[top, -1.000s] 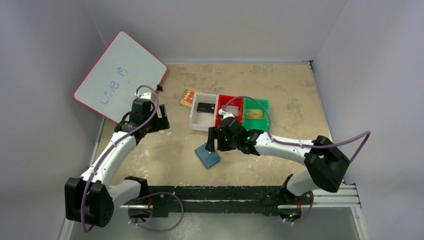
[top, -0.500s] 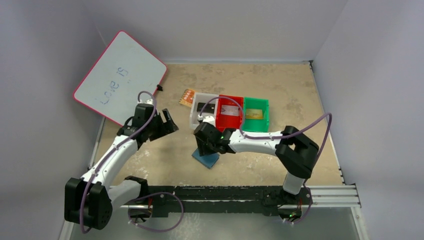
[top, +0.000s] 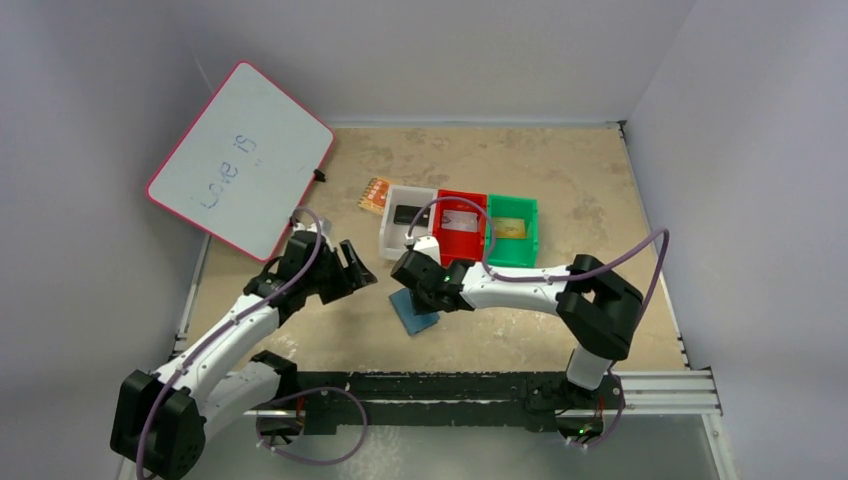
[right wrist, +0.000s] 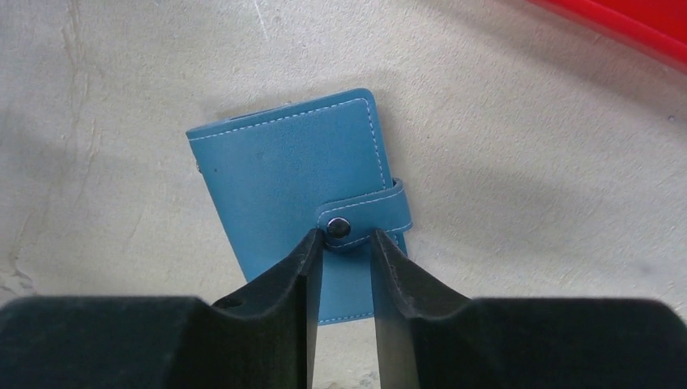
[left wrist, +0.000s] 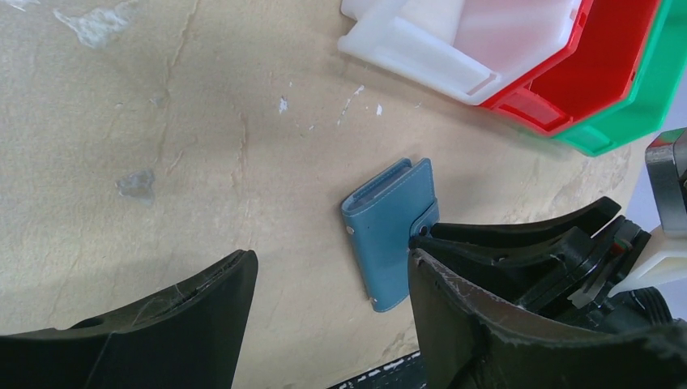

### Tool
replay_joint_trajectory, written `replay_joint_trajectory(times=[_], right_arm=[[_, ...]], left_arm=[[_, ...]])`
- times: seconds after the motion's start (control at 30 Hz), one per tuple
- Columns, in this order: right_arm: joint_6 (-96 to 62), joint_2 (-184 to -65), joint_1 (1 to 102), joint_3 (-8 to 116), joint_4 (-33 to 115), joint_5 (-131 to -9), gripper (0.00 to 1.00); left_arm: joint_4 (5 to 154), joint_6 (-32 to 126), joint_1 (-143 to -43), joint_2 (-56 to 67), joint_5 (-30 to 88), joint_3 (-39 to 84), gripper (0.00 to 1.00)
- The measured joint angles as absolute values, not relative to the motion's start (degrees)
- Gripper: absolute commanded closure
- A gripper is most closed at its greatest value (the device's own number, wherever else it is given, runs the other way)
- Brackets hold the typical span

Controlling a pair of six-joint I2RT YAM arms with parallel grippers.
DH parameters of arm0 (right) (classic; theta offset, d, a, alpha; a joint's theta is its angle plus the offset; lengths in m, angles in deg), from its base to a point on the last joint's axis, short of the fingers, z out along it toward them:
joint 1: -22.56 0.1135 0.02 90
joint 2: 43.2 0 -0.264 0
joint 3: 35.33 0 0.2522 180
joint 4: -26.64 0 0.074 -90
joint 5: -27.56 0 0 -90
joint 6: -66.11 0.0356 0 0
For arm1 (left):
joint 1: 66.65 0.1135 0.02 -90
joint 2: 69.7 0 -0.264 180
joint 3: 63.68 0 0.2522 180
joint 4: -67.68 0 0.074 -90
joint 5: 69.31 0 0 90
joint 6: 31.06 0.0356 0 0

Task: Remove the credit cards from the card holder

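Card holder (right wrist: pixel 300 178) lies closed, diagonal; right fingers (right wrist: pixel 283 284) narrowly apart astride its tab (right wrist: pixel 369 212), left fingers (left wrist: pixel 162 324) wide.

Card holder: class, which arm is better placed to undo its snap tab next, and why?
Right. The right gripper hangs directly over the closed card holder, its fingertips close together at the snap tab. The left gripper stands open, off to one side.

- You can read "Love is", handwritten in blue marker, on the red-framed whiteboard (top: pixel 240 160) leaning at the far left.
- Anything printed on the credit cards (top: pixel 508 228) or the orange patterned square (top: pixel 374 194) is too small for you to read.
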State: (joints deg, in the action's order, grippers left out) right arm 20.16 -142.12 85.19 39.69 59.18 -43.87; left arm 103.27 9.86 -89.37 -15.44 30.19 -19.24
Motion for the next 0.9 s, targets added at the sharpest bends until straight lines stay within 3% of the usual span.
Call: replay_joint_trajectory(times=[0.17,0.27,0.43,0.67,0.9], right_arm=[[22.7,-141.7,85.2,39.1,58.9,-43.9,0.72],[23.7,-141.6,85.2,39.1,58.9,-43.9,0.79],[25.2,-139.8,85.2,37.2,58.1,-44.4,0.78],[26.6,-135.9,85.2,36.3,58.0,-44.9,0.56],[26.0,-134.1,83.6,35.4,56.3,-45.3,0.54]], left_arm=[[102.5,9.7,-91.6,-14.2,30.3,-19.5,0.33],[101.6,9.4,-93.5,-12.6,30.3,-19.5,0.34],[99.9,9.0,-97.6,-9.1,29.0,-19.5,0.34],[98.6,7.5,-101.3,-5.7,24.6,-19.5,0.34],[95.4,4.9,-102.7,-5.1,22.7,-19.8,0.35]])
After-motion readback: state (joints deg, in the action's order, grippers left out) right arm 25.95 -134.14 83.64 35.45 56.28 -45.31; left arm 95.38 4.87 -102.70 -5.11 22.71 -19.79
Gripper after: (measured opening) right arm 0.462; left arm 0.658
